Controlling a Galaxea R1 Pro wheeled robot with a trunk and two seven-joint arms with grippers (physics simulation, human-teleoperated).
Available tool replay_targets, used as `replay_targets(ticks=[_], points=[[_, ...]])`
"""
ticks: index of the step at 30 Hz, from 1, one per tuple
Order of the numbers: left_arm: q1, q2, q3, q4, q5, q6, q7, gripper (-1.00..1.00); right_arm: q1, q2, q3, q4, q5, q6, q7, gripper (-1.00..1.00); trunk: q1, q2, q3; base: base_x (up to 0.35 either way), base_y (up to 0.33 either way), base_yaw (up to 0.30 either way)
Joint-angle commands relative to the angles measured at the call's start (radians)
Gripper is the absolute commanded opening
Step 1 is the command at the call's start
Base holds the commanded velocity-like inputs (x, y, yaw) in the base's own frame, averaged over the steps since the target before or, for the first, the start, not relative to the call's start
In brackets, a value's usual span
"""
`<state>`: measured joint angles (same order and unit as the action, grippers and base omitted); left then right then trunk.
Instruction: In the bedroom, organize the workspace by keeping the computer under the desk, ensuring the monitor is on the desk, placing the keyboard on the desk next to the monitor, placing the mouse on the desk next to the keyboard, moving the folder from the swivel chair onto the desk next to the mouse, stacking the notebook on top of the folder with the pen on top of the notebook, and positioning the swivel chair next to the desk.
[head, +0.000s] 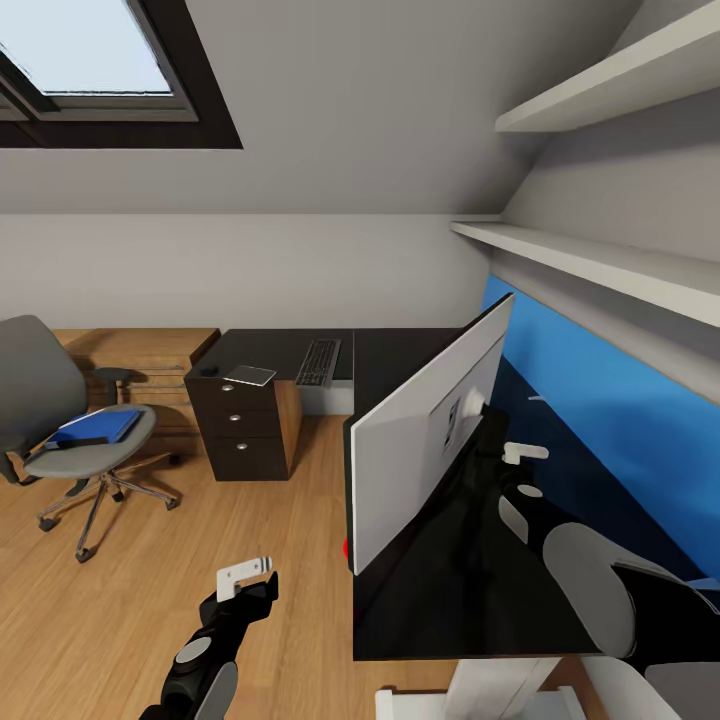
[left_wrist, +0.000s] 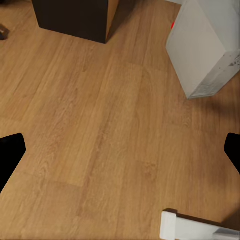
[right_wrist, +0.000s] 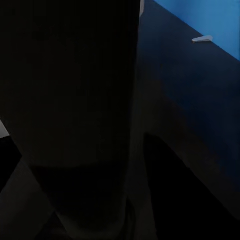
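The monitor (head: 425, 440) stands on the black desk (head: 440, 590), tilted, with its light grey back toward the camera. The right gripper (head: 505, 440) is right behind the monitor, near its stand, but the pictures do not show if its fingers are open or closed, or if they hold anything. In the right wrist view a big dark shape is very close, and the blue wall panel (right_wrist: 200, 20) shows past it.

The keyboard (head: 318, 362) lies on the far part of the desk, near a flat grey thing (head: 249, 375) above the drawers (head: 240, 425). The blue folder (head: 95, 428) lies on the seat of the swivel chair (head: 60, 420), well apart from the desk.

The left gripper (head: 250, 585) hangs over the wood floor (head: 120, 620) with its fingers wide apart, holding nothing. In the left wrist view the grey computer (left_wrist: 207, 47) stands on the floor.
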<state>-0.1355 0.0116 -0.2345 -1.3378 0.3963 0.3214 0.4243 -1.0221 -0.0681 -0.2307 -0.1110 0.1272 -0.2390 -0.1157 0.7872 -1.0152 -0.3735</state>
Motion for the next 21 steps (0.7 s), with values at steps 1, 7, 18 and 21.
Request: replay_targets(ticks=[1,7,18,21], points=[[-0.001,0.001,-0.003,-0.001,0.009,0.002,0.009,1.00,-0.001,0.001,-0.004,0.004,0.008,-0.003,-0.002,-1.00,0.000,-0.001,-0.001,0.000,0.000,0.000],[-0.001,0.002,0.005,-0.001,0.009,0.002,0.010,1.00,-0.001,0.001,-0.004,0.004,0.008,-0.004,-0.002,-1.00,0.000,-0.001,-0.001,0.000,0.000,0.000],[-0.001,0.009,0.020,-0.001,0.009,0.002,0.010,1.00,-0.001,0.002,-0.004,0.005,0.008,-0.005,-0.002,-1.00,0.000,-0.001,-0.001,0.000,-0.096,0.000],[-0.001,0.011,0.020,-0.001,0.009,0.002,0.010,1.00,-0.001,0.002,-0.004,0.005,0.008,-0.005,-0.002,-1.00,0.000,-0.001,-0.001,0.006,-0.249,0.000]])
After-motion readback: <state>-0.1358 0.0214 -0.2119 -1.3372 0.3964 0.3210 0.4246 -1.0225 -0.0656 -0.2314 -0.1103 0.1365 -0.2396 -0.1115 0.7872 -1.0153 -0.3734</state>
